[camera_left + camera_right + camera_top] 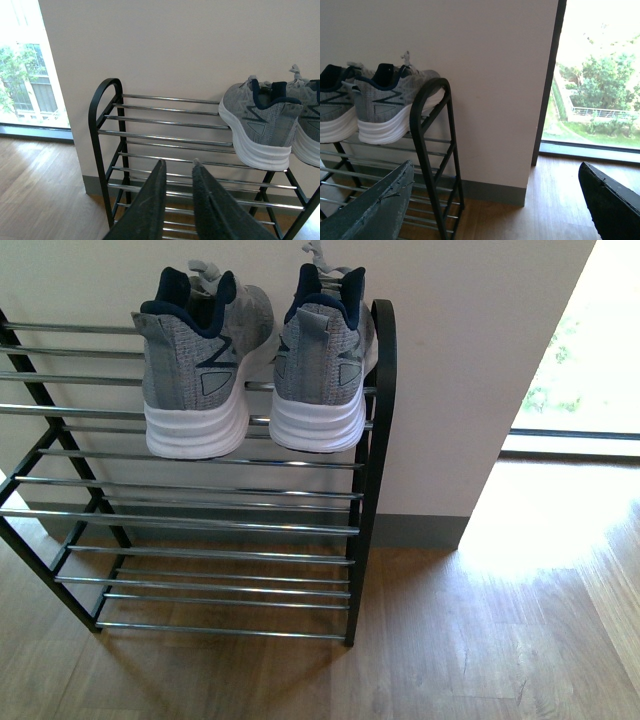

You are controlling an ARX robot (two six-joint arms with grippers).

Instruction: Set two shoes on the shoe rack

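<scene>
Closest to the wrist cameras, the left end effector [178, 165] holds nothing, its two dark fingers [150, 210] parted by only a slim gap. The right end effector [495, 167] is spread wide and also empty, one finger at each edge of its view. Below them runs a wooden floor [500, 640], sunlit beside a tall window [590, 350]. On that floor stands the shoe rack [381, 390], a black frame with rounded tops and shelves of chrome rods; its lower shelves are bare. On the top shelf, at the robot's right end, two grey sneakers sit upright side by side, heels toward the front camera and toes toward the wall. The left sneaker [200, 380] sits just beside the right sneaker [322, 370], which is just beside the rack's right side frame. Behind them rises a plain pale wall [480, 340].
</scene>
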